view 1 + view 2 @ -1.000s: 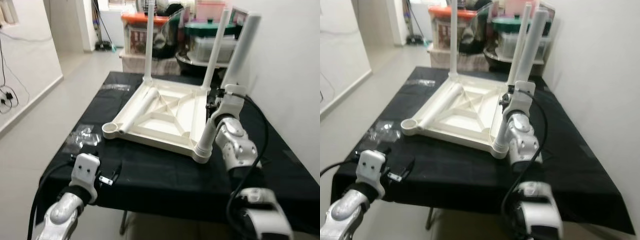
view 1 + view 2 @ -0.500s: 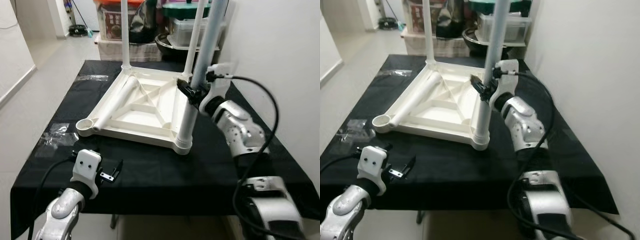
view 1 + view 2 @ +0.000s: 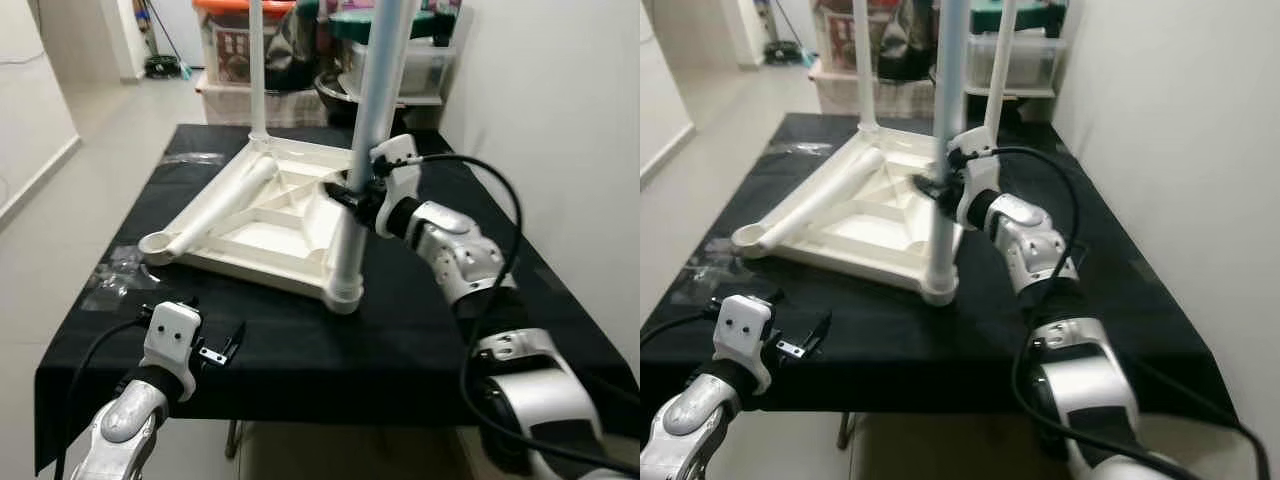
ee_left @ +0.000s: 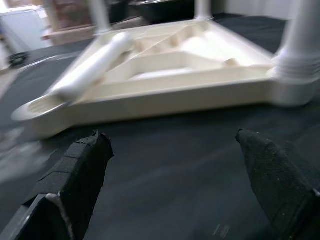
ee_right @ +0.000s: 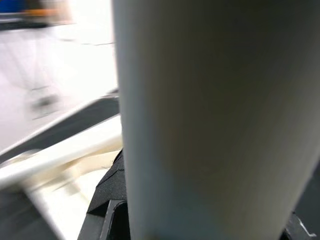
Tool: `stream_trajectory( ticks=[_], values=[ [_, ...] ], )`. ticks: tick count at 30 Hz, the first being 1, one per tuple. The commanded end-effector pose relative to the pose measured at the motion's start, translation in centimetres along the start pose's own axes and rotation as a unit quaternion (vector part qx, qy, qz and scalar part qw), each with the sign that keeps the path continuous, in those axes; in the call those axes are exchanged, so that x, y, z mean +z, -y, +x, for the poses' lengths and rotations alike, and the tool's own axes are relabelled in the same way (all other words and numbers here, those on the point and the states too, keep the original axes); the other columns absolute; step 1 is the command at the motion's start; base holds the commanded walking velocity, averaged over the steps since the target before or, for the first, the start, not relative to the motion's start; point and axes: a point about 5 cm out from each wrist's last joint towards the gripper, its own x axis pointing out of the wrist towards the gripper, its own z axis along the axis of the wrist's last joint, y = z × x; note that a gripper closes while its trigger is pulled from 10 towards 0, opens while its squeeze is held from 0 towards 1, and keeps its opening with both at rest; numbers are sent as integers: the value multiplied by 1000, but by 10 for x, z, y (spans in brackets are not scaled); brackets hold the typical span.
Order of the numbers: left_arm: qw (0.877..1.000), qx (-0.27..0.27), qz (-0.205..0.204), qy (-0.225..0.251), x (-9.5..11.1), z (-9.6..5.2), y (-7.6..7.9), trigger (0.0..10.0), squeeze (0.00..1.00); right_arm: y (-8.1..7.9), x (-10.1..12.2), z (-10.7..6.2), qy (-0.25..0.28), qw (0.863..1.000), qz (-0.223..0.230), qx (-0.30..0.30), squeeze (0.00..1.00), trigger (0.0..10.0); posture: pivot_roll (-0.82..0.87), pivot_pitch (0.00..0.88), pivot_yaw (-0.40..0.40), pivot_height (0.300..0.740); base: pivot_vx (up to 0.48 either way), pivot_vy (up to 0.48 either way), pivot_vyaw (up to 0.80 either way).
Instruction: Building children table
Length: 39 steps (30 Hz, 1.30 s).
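Note:
A white children's table top [image 3: 262, 232] lies upside down on the black table [image 3: 420, 330]. Two legs stand at its far corners, one on the left [image 3: 256, 70] and one on the right [image 3: 1005, 40]. A third leg [image 3: 365, 140] stands nearly upright in the near right corner socket [image 3: 343, 295], and my right gripper [image 3: 352, 195] is shut on it at mid height. The right wrist view has this leg [image 5: 200, 120] pressed close, with a black finger [image 5: 107, 200] beside it. A loose leg [image 3: 215, 205] lies across the top, ending at the near left socket [image 3: 155, 243]. My left gripper [image 3: 215, 345] hovers open at the table's front edge, its fingertips [image 4: 75, 175] spread wide.
Clear plastic wrapping [image 3: 115, 275] lies on the table's left side. Storage boxes and pots [image 3: 300, 60] are stacked behind the table. A white wall [image 3: 560, 120] runs close along the right. Open floor [image 3: 70, 210] lies to the left.
The whole view has shifted with the camera. The leg in my right gripper leaned right a second ago and now stands nearly upright in its socket. The left gripper has stayed put.

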Motion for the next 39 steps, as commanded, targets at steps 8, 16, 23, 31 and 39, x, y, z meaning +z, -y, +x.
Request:
stream_trajectory(
  ticks=[8,16,23,31,39],
  values=[
    [1000,-4,-1,-10,-4,-5,1,10000,0,-19,-44,-33,-48,992,53,-102,0,10000,35,0,-70,740,0,0,0],
    [1000,-15,6,-4,-1,7,-2,10000,0,-30,9,-23,70,988,64,126,0,10000,33,0,-55,740,0,0,0],
    [1000,-15,9,0,2,9,-3,10000,0,-33,21,-28,95,965,9,243,0,10000,35,0,-66,740,0,0,0],
    [1000,-9,4,4,1,7,-1,10000,0,-33,-8,-19,-12,981,-25,189,0,0,38,0,-90,740,0,0,0],
    [1000,-11,-2,8,2,7,4,10000,0,20,-41,-27,-69,973,29,-220,0,0,49,0,-97,740,0,0,0]
  ],
)
